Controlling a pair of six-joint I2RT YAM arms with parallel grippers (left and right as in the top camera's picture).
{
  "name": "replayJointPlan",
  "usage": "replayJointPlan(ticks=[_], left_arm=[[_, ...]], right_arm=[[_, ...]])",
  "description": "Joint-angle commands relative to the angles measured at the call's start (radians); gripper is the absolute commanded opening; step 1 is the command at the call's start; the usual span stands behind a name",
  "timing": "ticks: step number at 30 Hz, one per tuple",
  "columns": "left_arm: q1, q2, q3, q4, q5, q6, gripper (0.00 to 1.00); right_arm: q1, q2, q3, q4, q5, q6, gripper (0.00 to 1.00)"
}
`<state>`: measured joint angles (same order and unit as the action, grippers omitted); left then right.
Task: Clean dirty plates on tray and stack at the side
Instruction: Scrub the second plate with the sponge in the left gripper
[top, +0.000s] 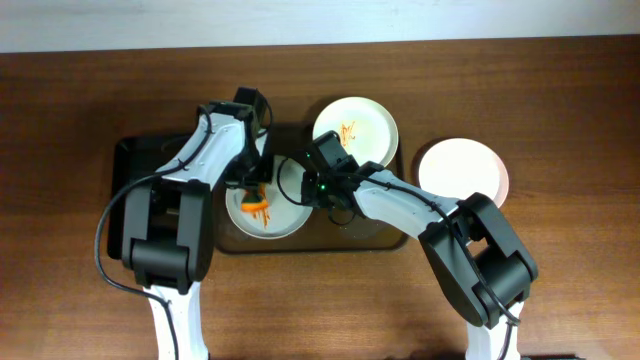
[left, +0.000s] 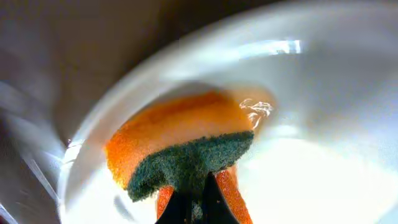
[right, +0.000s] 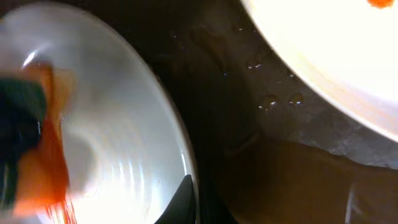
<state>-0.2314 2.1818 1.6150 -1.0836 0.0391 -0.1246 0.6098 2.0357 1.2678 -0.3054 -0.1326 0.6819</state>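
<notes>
A pale plate (top: 282, 215) lies in the left part of the brown tray (top: 385, 235). My left gripper (top: 256, 192) is shut on an orange sponge with a green scouring pad (left: 186, 155) and presses it onto this plate (left: 323, 124), where orange sauce is smeared. My right gripper (top: 314, 186) is shut on the plate's right rim (right: 180, 143), one finger (right: 181, 198) lying inside the rim. A second plate (top: 355, 125) with orange streaks lies at the tray's back; it also shows in the right wrist view (right: 323, 56). A third, clean white plate (top: 463, 170) sits on the table right of the tray.
A smaller black tray (top: 135, 160) lies left of the brown tray, under the left arm. The tray floor (right: 261, 124) between the two plates carries water drops. The brown wooden table (top: 560, 100) surrounds everything.
</notes>
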Motion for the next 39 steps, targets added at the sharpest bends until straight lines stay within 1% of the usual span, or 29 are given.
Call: replayJointPlan(ticks=[1,2,3,7,9,10,11,13,14,16,18,22,25,26,27,29,32,34,37,39], left_arm=[[-0.028,0.081,-0.092,-0.082,0.301,0.222,0.0],[-0.029,0.081,-0.093,-0.104,0.345,0.266,0.0],[-0.029,0.081,-0.093,-0.119,0.349,0.277,0.0],[-0.026,0.081,-0.095,-0.111,0.327,0.276,0.0],[-0.026,0.081,-0.095,-0.074,0.276,0.253,0.0],[-0.026,0.08,-0.095,-0.042,0.199,0.185,0.0],[-0.026,0.081,-0.095,-0.005,0.076,0.076,0.0],[-0.026,0.081,-0.096,0.03,-0.061,-0.04,0.0],[-0.026,0.081,-0.096,0.048,-0.148,-0.126,0.0],[-0.026,0.081,-0.096,0.069,-0.261,-0.267,0.0],[-0.029,0.081,-0.101,0.098,-0.332,-0.375,0.0],[-0.029,0.081,-0.158,0.206,-0.34,-0.402,0.0],[-0.028,0.081,-0.198,0.241,-0.377,-0.459,0.0],[-0.028,0.081,-0.204,0.256,-0.376,-0.443,0.0],[-0.028,0.081,-0.206,0.273,-0.368,-0.379,0.0],[-0.028,0.08,-0.192,0.348,-0.369,-0.195,0.0],[-0.018,0.08,-0.149,0.358,-0.364,-0.19,0.0],[-0.011,0.08,-0.105,0.376,-0.327,-0.107,0.0],[-0.006,0.08,-0.046,0.432,-0.182,0.095,0.0],[-0.006,0.08,-0.035,0.462,0.02,0.254,0.0]], right_arm=[[-0.003,0.026,0.004,0.007,-0.014,0.007,0.04],[-0.003,0.026,0.004,0.007,-0.014,0.007,0.04],[-0.003,0.026,0.004,0.007,-0.014,0.007,0.04],[-0.003,0.026,0.004,0.006,-0.015,0.007,0.04],[-0.003,0.026,0.004,0.006,-0.015,0.007,0.04],[-0.003,0.026,0.004,0.006,-0.015,0.007,0.04],[-0.003,0.026,0.004,0.006,-0.015,0.007,0.04],[-0.003,0.026,0.004,0.006,-0.015,0.007,0.04],[-0.003,0.026,0.004,0.006,-0.014,0.007,0.04],[-0.003,0.026,0.004,0.007,-0.014,0.007,0.04],[-0.003,0.026,0.004,0.007,-0.014,0.007,0.04],[-0.003,0.03,0.004,0.006,-0.016,0.007,0.04],[-0.003,0.033,0.004,0.003,-0.032,0.007,0.04],[-0.003,0.033,0.004,0.003,-0.038,0.007,0.04],[-0.003,0.033,0.004,0.003,-0.043,0.007,0.04],[-0.003,0.033,0.002,-0.005,-0.049,0.007,0.04],[-0.003,0.033,0.0,-0.023,-0.062,0.006,0.04],[-0.003,0.033,0.0,-0.031,-0.067,0.006,0.04],[-0.003,0.033,0.0,-0.031,-0.067,0.003,0.04],[-0.003,0.033,0.0,-0.031,-0.067,0.003,0.04]])
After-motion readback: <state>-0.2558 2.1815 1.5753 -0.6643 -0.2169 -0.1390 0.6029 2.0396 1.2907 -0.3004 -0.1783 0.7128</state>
